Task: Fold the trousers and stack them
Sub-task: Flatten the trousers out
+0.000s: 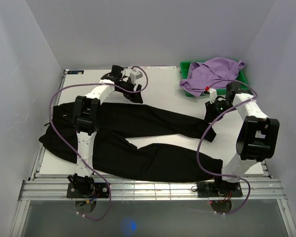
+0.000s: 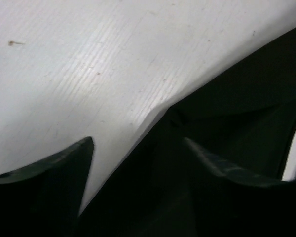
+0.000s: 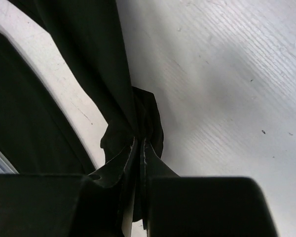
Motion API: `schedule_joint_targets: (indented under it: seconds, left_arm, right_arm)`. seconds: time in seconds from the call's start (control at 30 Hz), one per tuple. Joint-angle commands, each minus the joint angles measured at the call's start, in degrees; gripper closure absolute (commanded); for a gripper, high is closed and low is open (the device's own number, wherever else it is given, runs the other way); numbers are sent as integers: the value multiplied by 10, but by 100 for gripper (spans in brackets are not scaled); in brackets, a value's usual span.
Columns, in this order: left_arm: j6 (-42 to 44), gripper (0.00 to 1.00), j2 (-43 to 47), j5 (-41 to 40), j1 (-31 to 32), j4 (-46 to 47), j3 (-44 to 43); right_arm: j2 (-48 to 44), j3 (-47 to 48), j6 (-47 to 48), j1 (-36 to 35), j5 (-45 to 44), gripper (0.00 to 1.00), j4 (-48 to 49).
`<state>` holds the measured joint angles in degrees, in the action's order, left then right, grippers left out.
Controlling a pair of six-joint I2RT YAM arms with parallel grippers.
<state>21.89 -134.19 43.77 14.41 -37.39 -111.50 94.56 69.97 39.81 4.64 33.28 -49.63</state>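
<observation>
The trousers [image 1: 153,121] lie spread across the table [image 1: 163,86], waist at 9 o'clock and both legs running toward 3 o'clock, with a gap of bare table showing between them. The right gripper [image 3: 139,140] is clamped on a pinch of black fabric at the far leg's cuff, near 3 o'clock, just in front of the green bin [image 1: 186,64] that holds the lilac garment [image 1: 214,71]. The left gripper [image 2: 138,139] sits toward 12 o'clock at the far leg's outer edge. Its fingers [image 2: 64,163] are spread apart and grip nothing, one over bare table and the other over cloth. The step in hand looks like laying the far leg onto the near one. To do it well, the left gripper probably needs to settle lower so the hem line runs between its fingers, then close on both layers rather than just the top one. The two arms should then lift together, only high enough to clear the cloth, and keep the leg lightly taut between them. They should carry it toward 6 o'clock so the edges line up. A lopsided lift risks a twisted or bunched leg.
</observation>
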Motion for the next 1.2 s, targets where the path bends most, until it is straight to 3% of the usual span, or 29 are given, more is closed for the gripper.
schedule_joint_targets:
  seconds: [0.0,0.13,0.23,0.27,0.33,0.5,0.63,0.83,0.87,0.93,1.03,1.1,1.13,1.17]
  left_arm:
    - [-36,13,83,-32,-11,21,18]
    - [4,11,179,-45,-19,35,129]
    - [42,11,260,-51,-22,37,220]
    - [51,11,277,-52,-22,29,237]
    - [59,12,308,-61,-22,14,274]
    - [49,14,342,-59,-25,-22,324]
    - [30,14,352,-44,-28,-19,349]
    - [21,13,312,-33,-44,-68,314]
    - [23,13,308,-33,-46,-73,310]
    - [29,13,303,-40,-47,-82,306]
    - [36,13,299,-54,-47,-88,309]
    - [44,14,295,-60,-47,-92,313]
    - [49,15,292,-68,-47,-94,319]
    - [54,15,291,-73,-47,-94,322]
  right_arm:
    - [40,60,0,12,23,92,-64]
    - [82,99,-35,13,-23,90,-31]
    - [88,121,-69,15,-85,55,0]
    - [88,126,-75,17,-100,39,3]
    - [78,142,-85,24,-137,32,7]
    - [12,132,-30,24,-115,35,-15]
    - [-42,73,46,-29,-117,38,-24]
    - [-69,-53,83,-127,-220,29,78]
    - [-66,-67,87,-133,-230,22,89]
    - [-54,-77,91,-146,-249,19,121]
    - [-28,-83,98,-155,-273,20,149]
    - [-9,-81,100,-155,-289,39,177]
    - [-4,-78,100,-155,-294,64,189]
    - [2,-76,99,-155,-297,75,190]
